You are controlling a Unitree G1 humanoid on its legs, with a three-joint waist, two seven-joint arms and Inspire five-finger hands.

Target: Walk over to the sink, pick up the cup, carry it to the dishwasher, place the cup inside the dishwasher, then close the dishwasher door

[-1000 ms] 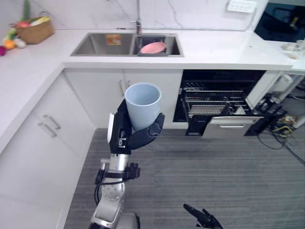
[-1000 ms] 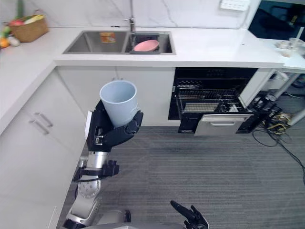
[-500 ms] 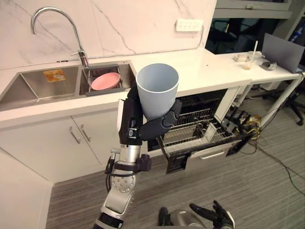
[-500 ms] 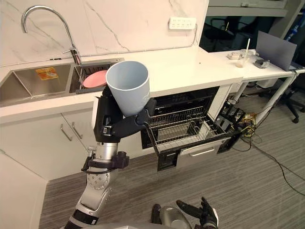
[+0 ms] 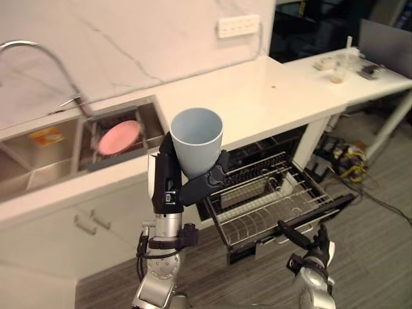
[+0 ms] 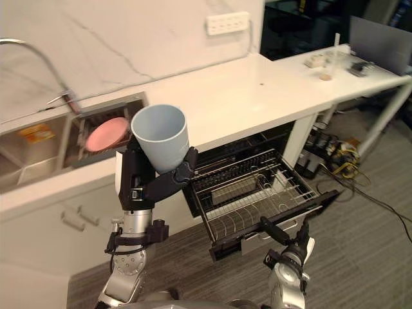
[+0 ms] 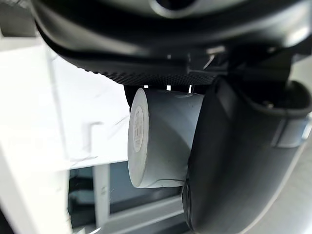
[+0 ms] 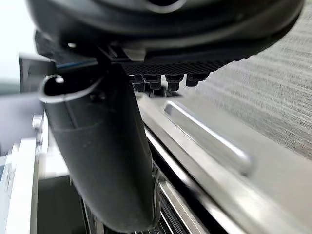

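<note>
Near the dishwasher rack [image 5: 261, 212], right hand [image 5: 314, 248] has risen (cup [image 5: 196, 143] still held).

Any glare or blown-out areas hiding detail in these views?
Left wrist view: the wall behind the cup is washed out white. Right wrist view: the dishwasher door handle catches a bright glint. Left eye view: the counter is bright yet evenly lit.

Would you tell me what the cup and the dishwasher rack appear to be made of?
The cup looks like matte pale-blue plastic: even, opaque, no glaze shine. The dishwasher rack seems metal wire, perhaps coated: thin shiny grey rods in a grid.
</note>
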